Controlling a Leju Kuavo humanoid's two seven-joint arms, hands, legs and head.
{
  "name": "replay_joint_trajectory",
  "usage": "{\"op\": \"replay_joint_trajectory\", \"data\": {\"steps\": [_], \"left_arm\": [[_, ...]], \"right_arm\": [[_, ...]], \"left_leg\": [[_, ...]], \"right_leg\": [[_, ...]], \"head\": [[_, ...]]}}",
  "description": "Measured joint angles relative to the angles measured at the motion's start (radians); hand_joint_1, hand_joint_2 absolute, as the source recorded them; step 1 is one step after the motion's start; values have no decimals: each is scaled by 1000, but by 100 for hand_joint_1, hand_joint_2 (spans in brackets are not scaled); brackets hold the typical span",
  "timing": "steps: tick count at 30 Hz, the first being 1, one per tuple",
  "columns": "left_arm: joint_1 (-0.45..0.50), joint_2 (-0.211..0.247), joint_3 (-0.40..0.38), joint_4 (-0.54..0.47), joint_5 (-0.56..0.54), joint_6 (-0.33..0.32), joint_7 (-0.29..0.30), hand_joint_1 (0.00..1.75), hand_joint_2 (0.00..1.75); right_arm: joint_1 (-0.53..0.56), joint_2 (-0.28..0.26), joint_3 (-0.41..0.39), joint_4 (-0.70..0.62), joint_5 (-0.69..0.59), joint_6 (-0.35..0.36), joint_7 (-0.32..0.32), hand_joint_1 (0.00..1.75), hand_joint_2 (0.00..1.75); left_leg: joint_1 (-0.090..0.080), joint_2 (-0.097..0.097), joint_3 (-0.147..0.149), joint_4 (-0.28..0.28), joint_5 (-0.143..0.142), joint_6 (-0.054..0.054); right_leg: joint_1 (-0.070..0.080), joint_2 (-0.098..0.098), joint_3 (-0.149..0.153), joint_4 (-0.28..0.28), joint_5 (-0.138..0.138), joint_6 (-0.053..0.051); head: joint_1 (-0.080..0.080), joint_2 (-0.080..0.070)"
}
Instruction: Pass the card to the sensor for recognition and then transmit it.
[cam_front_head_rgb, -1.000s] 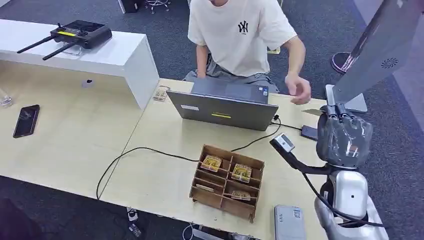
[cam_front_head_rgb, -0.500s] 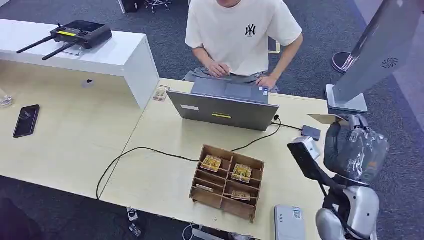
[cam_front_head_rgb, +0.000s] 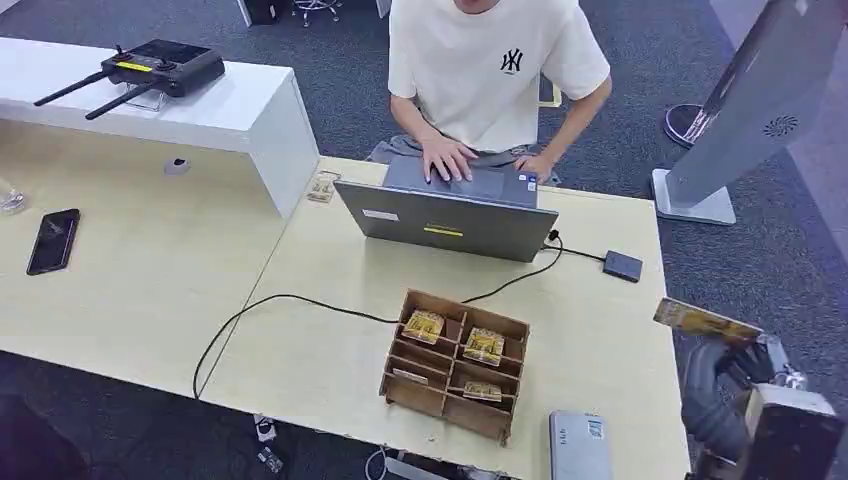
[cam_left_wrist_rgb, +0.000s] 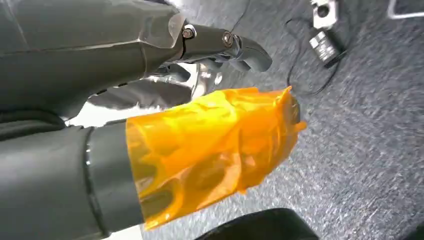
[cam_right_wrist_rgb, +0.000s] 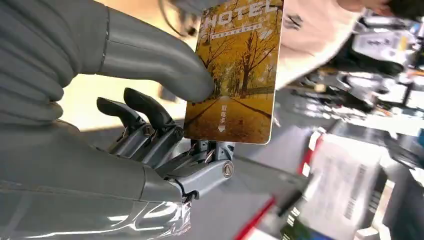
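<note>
My right hand (cam_right_wrist_rgb: 150, 130) pinches the card (cam_right_wrist_rgb: 237, 70) between my smooth grey thumb and my darker fingers (cam_right_wrist_rgb: 145, 112). The card is a flat, glossy rectangle with rounded corners, printed with golden autumn trees and the word HOTEL. In the head view I see that card (cam_front_head_rgb: 705, 320) edge-on as a thin yellow strip, held just off the right edge of the pale wooden table (cam_front_head_rgb: 300, 340), well apart from the small dark sensor (cam_front_head_rgb: 622, 266) lying flat on the tabletop. My right hand (cam_front_head_rgb: 720, 385) sits below the card there, dark and ribbed.

The head view also gives me the compartmented wooden box (cam_front_head_rgb: 455, 365) with more yellow cards, a grey laptop (cam_front_head_rgb: 445, 220) and a person (cam_front_head_rgb: 495, 70) typing.

My left hand (cam_left_wrist_rgb: 150, 125) hangs over grey carpet, its thumb wrapped in crinkled orange film; the fingers (cam_left_wrist_rgb: 225, 42) are slightly curled and apart, holding nothing.
</note>
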Motion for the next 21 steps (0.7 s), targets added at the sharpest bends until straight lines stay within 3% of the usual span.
{"op": "replay_joint_trajectory", "data": {"steps": [5,9,15,18,21], "left_arm": [[15,-2,51,2,21,30,0,0,0],[20,-7,84,6,28,40,0,0,0],[21,-7,114,14,26,53,-1,0,0],[21,-6,122,21,20,61,-7,0,0],[21,-7,126,24,16,61,-7,0,0]], "right_arm": [[155,-5,2,-13,-69,48,32,175,175],[232,-49,49,-13,-117,57,90,175,175],[261,-172,200,9,-181,-36,185,175,175],[232,-259,308,44,-225,-101,229,175,175],[191,-328,402,86,-226,-114,267,175,175]], "left_leg": [[0,0,0,0,-1,-1],[0,0,0,0,-1,-1],[0,0,0,0,-1,-1],[0,1,0,0,-1,-1],[0,1,1,0,-1,-1]], "right_leg": [[0,0,0,0,-1,0],[0,0,0,0,-1,0],[0,0,1,0,-1,0],[0,1,1,0,0,0],[0,0,1,0,0,0]], "head": [[0,0],[0,0],[0,0],[0,0],[0,0]]}}
